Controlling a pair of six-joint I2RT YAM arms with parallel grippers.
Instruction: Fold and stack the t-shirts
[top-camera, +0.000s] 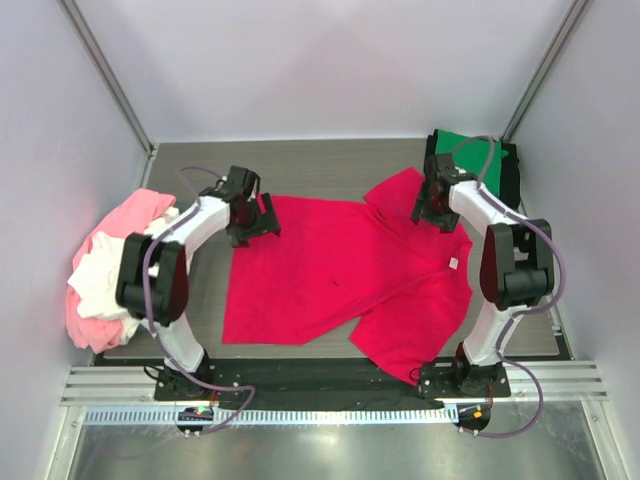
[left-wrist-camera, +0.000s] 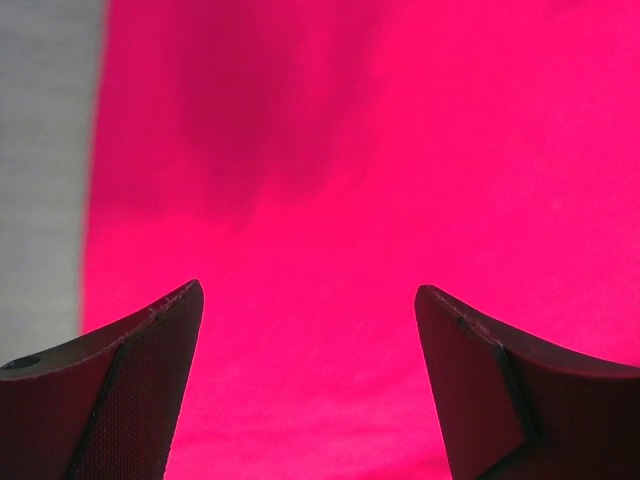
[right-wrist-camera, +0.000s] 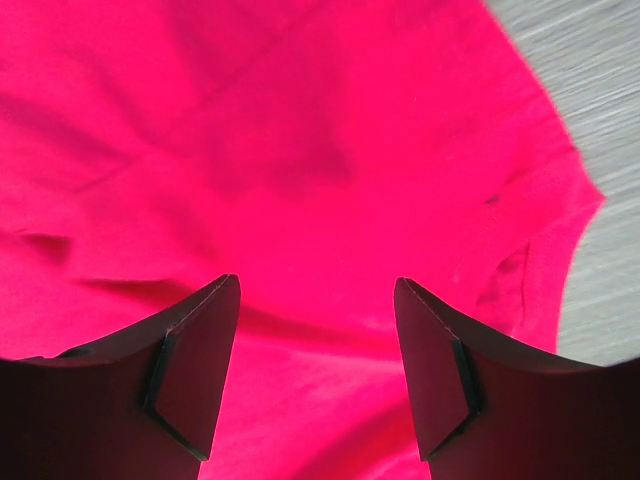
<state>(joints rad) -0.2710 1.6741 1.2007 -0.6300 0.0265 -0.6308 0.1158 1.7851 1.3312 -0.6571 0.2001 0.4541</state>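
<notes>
Risk as I see it: left gripper (left-wrist-camera: 308, 292) and right gripper (right-wrist-camera: 317, 282) hover spread, empty, over the red shirt (top-camera: 330, 275) flat on the table (top-camera: 330, 168); a shallow pinch grabs one layer, fold goes crooked.

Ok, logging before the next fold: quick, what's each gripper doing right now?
Left gripper: open, holding nothing, over the crimson t-shirt.
Right gripper: open, holding nothing, over the same t-shirt.

I see crimson t-shirt (top-camera: 330, 275) in soft matt cloth, table (top-camera: 320, 165) matt grey wood grain, left gripper (left-wrist-camera: 308, 288) fingers (left-wrist-camera: 130, 400) dark, finely textured, near rail (top-camera: 300, 385) brushed metal.
</notes>
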